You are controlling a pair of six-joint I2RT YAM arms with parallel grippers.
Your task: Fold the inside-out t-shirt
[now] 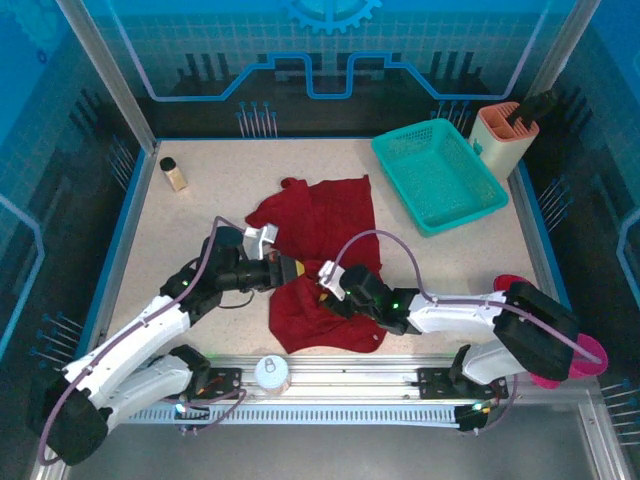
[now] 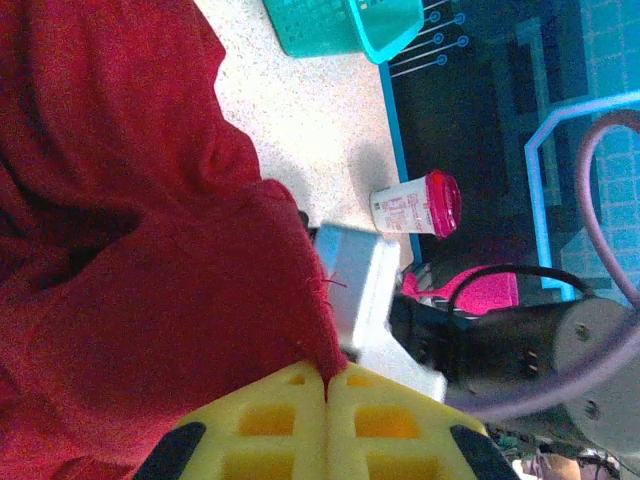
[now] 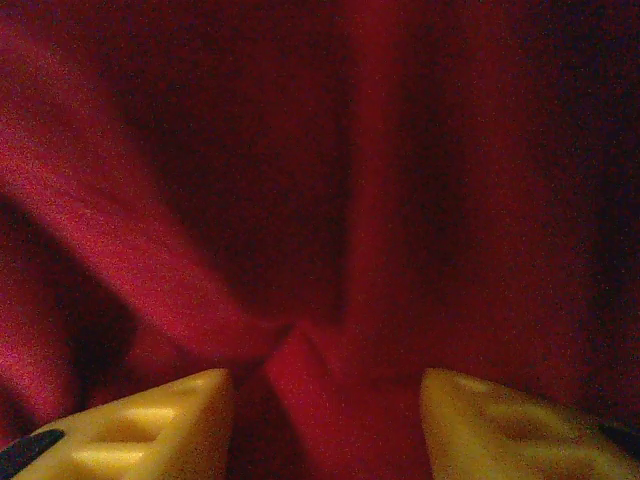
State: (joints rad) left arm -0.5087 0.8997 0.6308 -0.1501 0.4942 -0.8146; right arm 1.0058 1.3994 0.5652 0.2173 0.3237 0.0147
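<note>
Edge of shirt is pinched by closed left gripper; right gripper is parted astride a fold. The shirt is seen crumpled.

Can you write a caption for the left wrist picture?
The left gripper, jaws shut, pinches the red t-shirt near a teal basket.

No words or numbers can be read. A white, pink-lidded cup, on the worktop near its edge on the basket side, bears a printed label too blurred to read. A gear emblem marks the back wall, above the basket.
</note>
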